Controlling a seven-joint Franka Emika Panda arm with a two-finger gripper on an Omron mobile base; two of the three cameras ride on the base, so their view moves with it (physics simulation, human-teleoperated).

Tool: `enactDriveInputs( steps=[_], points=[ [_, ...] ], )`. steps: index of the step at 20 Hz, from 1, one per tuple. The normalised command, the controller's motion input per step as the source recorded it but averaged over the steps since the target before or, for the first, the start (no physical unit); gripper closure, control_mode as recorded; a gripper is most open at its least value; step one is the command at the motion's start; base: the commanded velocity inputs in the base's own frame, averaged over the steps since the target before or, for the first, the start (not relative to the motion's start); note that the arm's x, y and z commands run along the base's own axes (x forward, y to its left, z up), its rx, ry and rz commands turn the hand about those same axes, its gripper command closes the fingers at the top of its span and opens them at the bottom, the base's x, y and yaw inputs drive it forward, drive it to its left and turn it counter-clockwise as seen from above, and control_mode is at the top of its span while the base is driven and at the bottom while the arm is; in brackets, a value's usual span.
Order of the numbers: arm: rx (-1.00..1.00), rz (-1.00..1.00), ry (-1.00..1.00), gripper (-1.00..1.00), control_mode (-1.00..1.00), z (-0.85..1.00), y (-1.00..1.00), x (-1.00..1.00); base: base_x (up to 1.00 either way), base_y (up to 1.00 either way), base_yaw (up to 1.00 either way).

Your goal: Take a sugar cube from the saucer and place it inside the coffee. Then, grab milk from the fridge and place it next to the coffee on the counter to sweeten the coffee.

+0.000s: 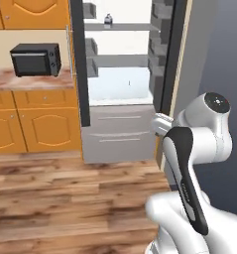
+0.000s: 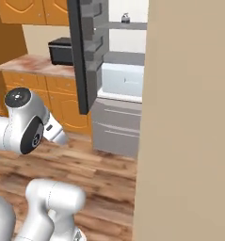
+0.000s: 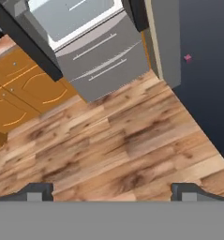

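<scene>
The fridge (image 1: 121,87) stands open ahead, its pale interior, glass shelves and grey lower drawers (image 1: 119,134) on show. On an upper shelf sits a small carton, the milk (image 1: 108,19), also seen from the right base view as the milk (image 2: 125,18). My gripper (image 3: 112,192) is open with nothing between its fingertips (image 3: 38,190). It points down at the wooden floor in front of the fridge (image 3: 92,51), well below and short of the milk. The counter (image 1: 30,79) runs left of the fridge. The coffee, saucer and sugar cube are out of view.
A black microwave (image 1: 35,59) sits on the counter. The dark left fridge door (image 1: 80,64) juts out toward me, and the right door with bins (image 1: 162,49) stands open too. A beige panel (image 2: 189,117) blocks the right side. Orange cabinets (image 1: 35,124) line the left.
</scene>
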Motion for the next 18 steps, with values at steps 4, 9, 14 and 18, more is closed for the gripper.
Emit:
enactDriveInputs(
  steps=[4, 9, 14, 18],
  points=[
    [0.00, 0.00, 0.00, -1.00, 1.00, 0.00, 0.00, 0.00, 1.00, 0.04, 0.00],
    [0.00, 0.00, 0.00, -1.00, 1.00, 0.00, 0.00, 0.00, 1.00, 0.11, 0.00],
    [0.00, 0.00, 0.00, -1.00, 1.00, 0.00, 0.00, 0.00, 1.00, 0.14, 0.00],
    [0.00, 0.00, 0.00, -1.00, 1.00, 0.00, 0.00, 0.00, 1.00, 0.18, 0.00]
  ],
)
